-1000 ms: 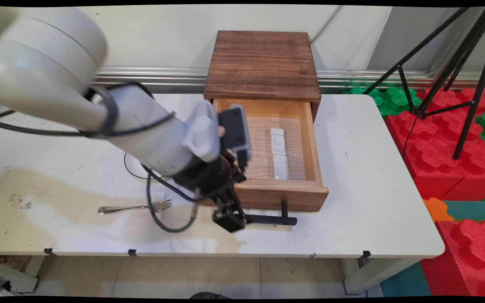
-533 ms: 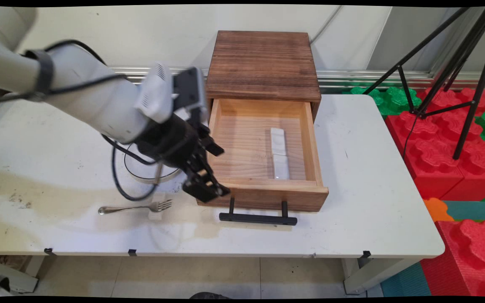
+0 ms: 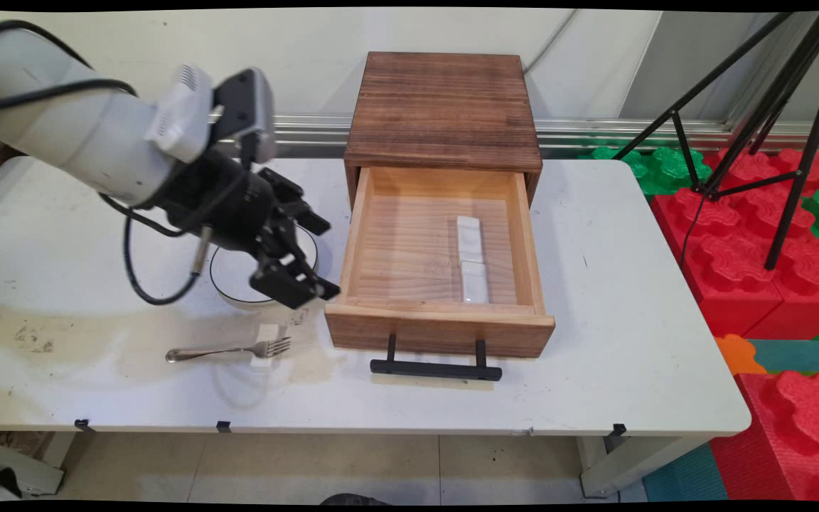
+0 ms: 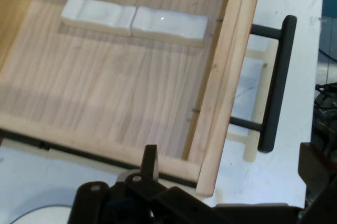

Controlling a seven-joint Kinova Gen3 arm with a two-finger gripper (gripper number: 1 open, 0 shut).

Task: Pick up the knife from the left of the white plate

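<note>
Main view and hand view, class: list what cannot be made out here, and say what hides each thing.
1. Bowl, main view: the end effector and its cable cover the right part.
2. Bowl, hand view: only a sliver shows at the bottom edge.
3. Small white piece under the fork, main view: too small to identify.
4. Two white blocks in the drawer: what they are is unclear.
5. Drawer, hand view: its far end is cut off.

The gripper (image 3: 303, 274) hangs empty over a white bowl (image 3: 235, 274) just left of the pulled-out wooden drawer (image 3: 438, 331), in which two white blocks (image 3: 471, 257) lie end to end, touching.
</note>
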